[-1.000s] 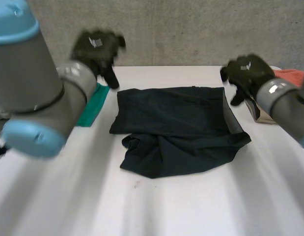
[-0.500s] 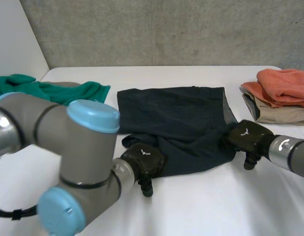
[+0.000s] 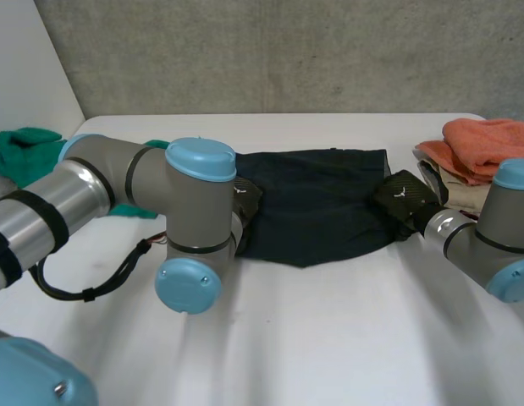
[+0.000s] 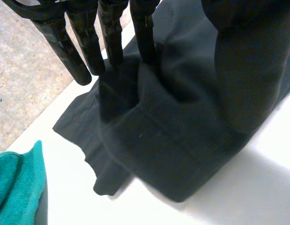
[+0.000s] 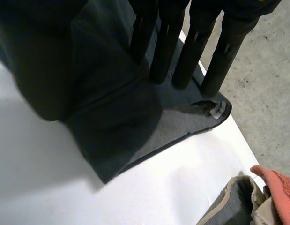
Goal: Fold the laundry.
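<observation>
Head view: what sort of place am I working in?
Probably a lab or test bench, not a home: a white table against a raw concrete wall, a dark garment mid-fold, and folded orange and tan cloths stacked at the table's end.

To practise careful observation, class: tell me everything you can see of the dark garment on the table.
The dark garment is navy-black, matte woven cloth with stitched hems and a greyer, mesh-like inner side at one corner, where a small white label shows. It lies doubled over on the middle of the white table, its near edge curved. The left hand pinches a raised fold at its left side, the right hand another at its right side, straight fingers against thumbs.
</observation>
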### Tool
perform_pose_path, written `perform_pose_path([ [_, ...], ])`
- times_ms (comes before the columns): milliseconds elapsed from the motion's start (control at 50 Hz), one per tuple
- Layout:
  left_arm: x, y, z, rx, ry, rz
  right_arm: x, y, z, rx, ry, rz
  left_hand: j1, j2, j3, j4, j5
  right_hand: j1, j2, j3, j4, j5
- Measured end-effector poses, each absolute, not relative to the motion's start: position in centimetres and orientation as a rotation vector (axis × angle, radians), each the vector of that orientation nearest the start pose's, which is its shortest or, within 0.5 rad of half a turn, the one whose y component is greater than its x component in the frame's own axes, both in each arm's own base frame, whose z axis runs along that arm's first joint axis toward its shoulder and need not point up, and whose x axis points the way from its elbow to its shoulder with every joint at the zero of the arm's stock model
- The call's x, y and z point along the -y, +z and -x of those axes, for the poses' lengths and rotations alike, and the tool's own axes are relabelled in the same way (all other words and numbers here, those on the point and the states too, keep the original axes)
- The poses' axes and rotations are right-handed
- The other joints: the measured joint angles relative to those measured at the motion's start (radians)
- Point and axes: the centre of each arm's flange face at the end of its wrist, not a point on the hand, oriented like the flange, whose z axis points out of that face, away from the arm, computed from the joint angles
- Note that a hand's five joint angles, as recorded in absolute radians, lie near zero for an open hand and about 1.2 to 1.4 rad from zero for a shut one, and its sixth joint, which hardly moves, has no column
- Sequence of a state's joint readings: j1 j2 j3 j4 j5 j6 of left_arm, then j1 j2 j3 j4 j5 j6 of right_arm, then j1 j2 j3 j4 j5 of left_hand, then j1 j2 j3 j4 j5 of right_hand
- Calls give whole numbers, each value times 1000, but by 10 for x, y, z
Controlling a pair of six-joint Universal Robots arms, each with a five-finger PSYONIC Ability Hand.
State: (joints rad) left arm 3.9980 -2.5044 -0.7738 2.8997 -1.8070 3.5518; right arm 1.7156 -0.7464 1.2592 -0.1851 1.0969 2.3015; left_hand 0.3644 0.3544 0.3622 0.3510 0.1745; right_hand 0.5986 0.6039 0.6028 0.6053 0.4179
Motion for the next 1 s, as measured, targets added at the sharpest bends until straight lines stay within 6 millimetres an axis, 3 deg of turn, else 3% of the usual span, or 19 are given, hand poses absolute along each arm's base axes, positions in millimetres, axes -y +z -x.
perform_pose_path([
  [40,279,151,384,-2258,-1750,-1202,388,103,-231,-2005,-1892,1557,65,78,58,70,75,229,362,355,351,273],
  [60,281,148,384,-2253,-1742,-1206,389,103,-231,-2007,-1893,1552,223,202,196,210,213,292,472,466,461,364],
  [120,284,143,383,-2243,-1720,-1217,391,105,-231,-2012,-1895,1525,665,645,615,630,624,349,545,574,579,519],
  [180,285,146,381,-2240,-1719,-1211,390,116,-231,-2015,-1909,1479,777,825,808,830,802,348,545,580,588,552],
  [260,282,166,378,-2240,-1758,-1182,386,141,-230,-2020,-1933,1420,777,839,823,843,804,348,545,580,589,579],
  [340,269,218,368,-2234,-1891,-1110,373,186,-226,-2035,-1965,1383,777,840,823,843,804,348,556,580,589,585],
  [360,268,223,367,-2231,-1906,-1103,371,190,-226,-2035,-1969,1382,777,840,823,843,804,348,556,580,589,585],
  [480,228,349,333,-2085,-2286,-950,342,288,-215,-1997,-2136,1341,778,840,824,844,818,348,556,581,590,586],
  [500,225,357,331,-2069,-2310,-941,340,296,-215,-1988,-2156,1333,778,840,824,844,818,348,556,582,590,586],
  [540,207,400,313,-1962,-2439,-890,330,334,-211,-1934,-2256,1279,779,840,824,844,818,348,556,584,590,587],
  [600,192,435,294,-1861,-2526,-843,321,366,-207,-1875,-2340,1209,779,840,824,844,818,348,556,584,590,588],
  [640,187,446,287,-1832,-2538,-832,318,379,-206,-1851,-2365,1173,779,840,824,844,818,348,556,584,590,595],
  [700,186,448,281,-1848,-2498,-856,314,387,-207,-1837,-2358,1147,779,840,824,844,818,348,556,584,590,598],
  [800,197,423,285,-1981,-2337,-963,310,377,-218,-1859,-2259,1161,779,840,824,844,818,348,556,584,590,599],
  [820,208,400,291,-2084,-2214,-1034,310,362,-226,-1887,-2181,1184,779,841,824,846,833,348,556,584,590,598],
  [880,230,359,302,-2220,-2034,-1112,314,331,-240,-1942,-2051,1221,779,842,827,847,833,348,556,584,590,598],
  [980,262,319,315,-2299,-1918,-1129,325,293,-255,-2010,-1952,1240,779,842,827,847,833,348,556,584,590,599],
  [1000,277,310,320,-2294,-1928,-1108,332,282,-260,-2030,-1951,1235,779,842,827,847,833,348,556,584,590,599],
])
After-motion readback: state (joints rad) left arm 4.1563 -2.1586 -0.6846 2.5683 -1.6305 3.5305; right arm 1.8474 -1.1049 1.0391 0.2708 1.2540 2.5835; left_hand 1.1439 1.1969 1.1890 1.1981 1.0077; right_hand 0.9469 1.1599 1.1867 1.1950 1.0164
